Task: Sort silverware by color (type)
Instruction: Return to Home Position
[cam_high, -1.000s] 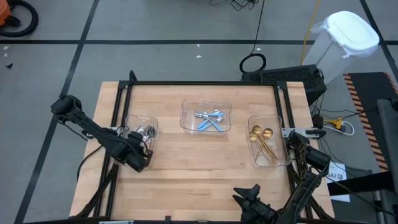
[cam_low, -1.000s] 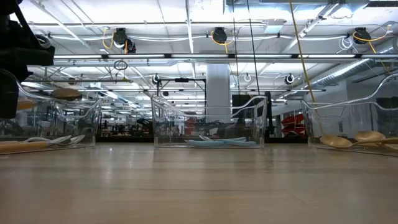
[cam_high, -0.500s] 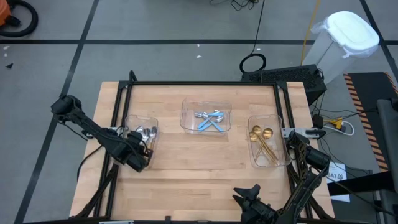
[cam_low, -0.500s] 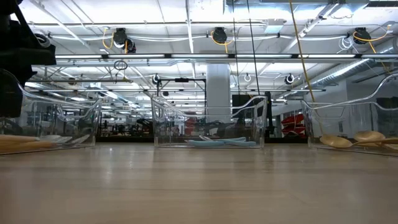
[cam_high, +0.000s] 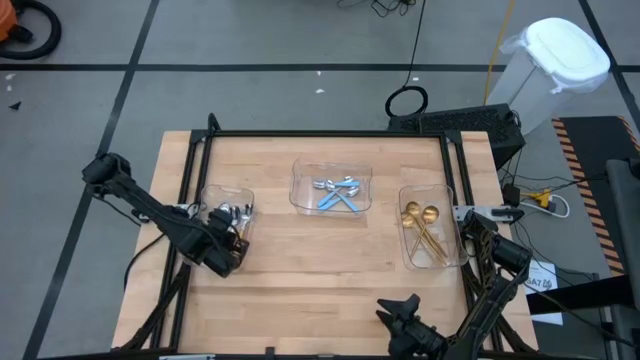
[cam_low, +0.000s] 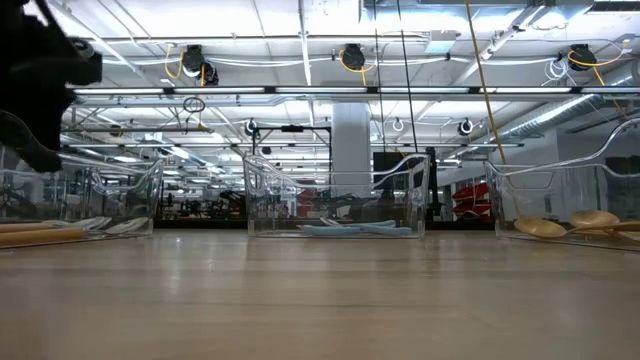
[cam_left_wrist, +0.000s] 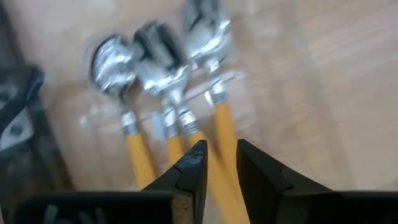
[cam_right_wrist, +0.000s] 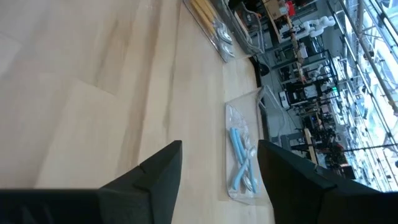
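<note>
The sorting looks finished. No spoon lies loose on the wooden table (cam_high: 300, 290). Seen from above, with the table as a clock face, the orange-handled spoons (cam_left_wrist: 165, 74) lie in the clear tray (cam_high: 207, 200) at 9 o'clock. The blue-handled spoons (cam_high: 338, 190) lie in the middle tray (cam_high: 300, 172) at 12 o'clock, and the gold spoons (cam_high: 424, 225) in the tray (cam_high: 405, 252) at 3 o'clock.

So the step in hand is most likely the return of the arms to rest. The left gripper (cam_left_wrist: 222, 152) hangs at about 8 o'clock, over the near end of the orange spoons' tray. Its fingers stand only a little apart and hold nothing; the orange handles show through the gap, lying below it. The right gripper (cam_right_wrist: 219, 149) waits near the table edge at about 5 o'clock, fingers wide apart and empty.

The next move probably asks the left arm to lift straight up before it swings back, because the tray wall is just beside the fingers and a light plastic tray slides easily on smooth wood.

The table top is pale wood in planks, bare between the trays, inside a dark frame. Around it is a grey floor with dark lines. A white bin (cam_high: 560, 60) stands beyond 1 o'clock and a cable loop (cam_high: 406, 101) lies beyond 12 o'clock. The low view shows a large hall with many ceiling lamps and a thick pillar (cam_low: 351, 135).
</note>
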